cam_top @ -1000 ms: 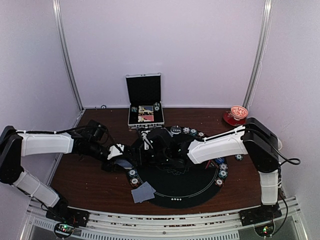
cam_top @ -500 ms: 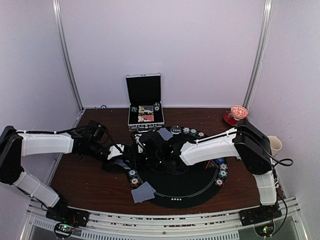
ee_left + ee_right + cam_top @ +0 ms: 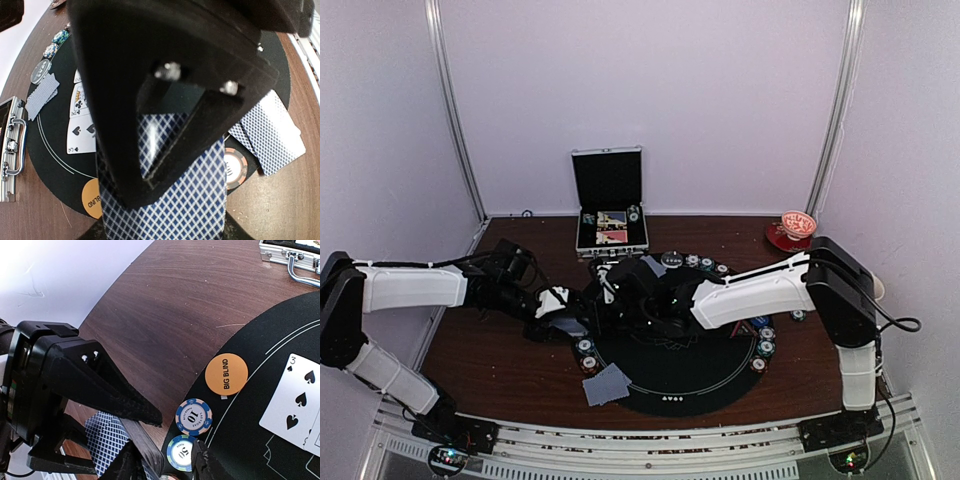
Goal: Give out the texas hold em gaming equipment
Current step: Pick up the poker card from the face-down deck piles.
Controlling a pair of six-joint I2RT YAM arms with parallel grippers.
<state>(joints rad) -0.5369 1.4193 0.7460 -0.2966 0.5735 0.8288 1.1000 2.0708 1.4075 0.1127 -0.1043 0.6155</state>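
Note:
My left gripper [image 3: 566, 321] is shut on a deck of blue-backed playing cards [image 3: 190, 210] and holds it over the left rim of the round black mat [image 3: 705, 385]. In the right wrist view the deck [image 3: 106, 441] sticks out from the left gripper's black fingers [image 3: 115, 395]. My right gripper [image 3: 165, 467] is open, one finger on each side of the deck's end. An orange BIG BLIND disc [image 3: 226, 374], a blue 10 chip [image 3: 193, 416] and a 50 chip [image 3: 182, 452] lie on the mat's edge. A face-up three of spades [image 3: 295, 400] lies beyond them.
Two face-down cards [image 3: 607, 384] lie at the mat's near left, another pair [image 3: 42, 95] at its far edge. Chips [image 3: 761, 348] line the mat's right rim. The open silver case [image 3: 610, 230] stands behind the mat, a red cup [image 3: 792, 230] at the back right.
The right arm swung left, then back right. Its gripper stays at the deck held by the left gripper. The left arm has hardly moved.

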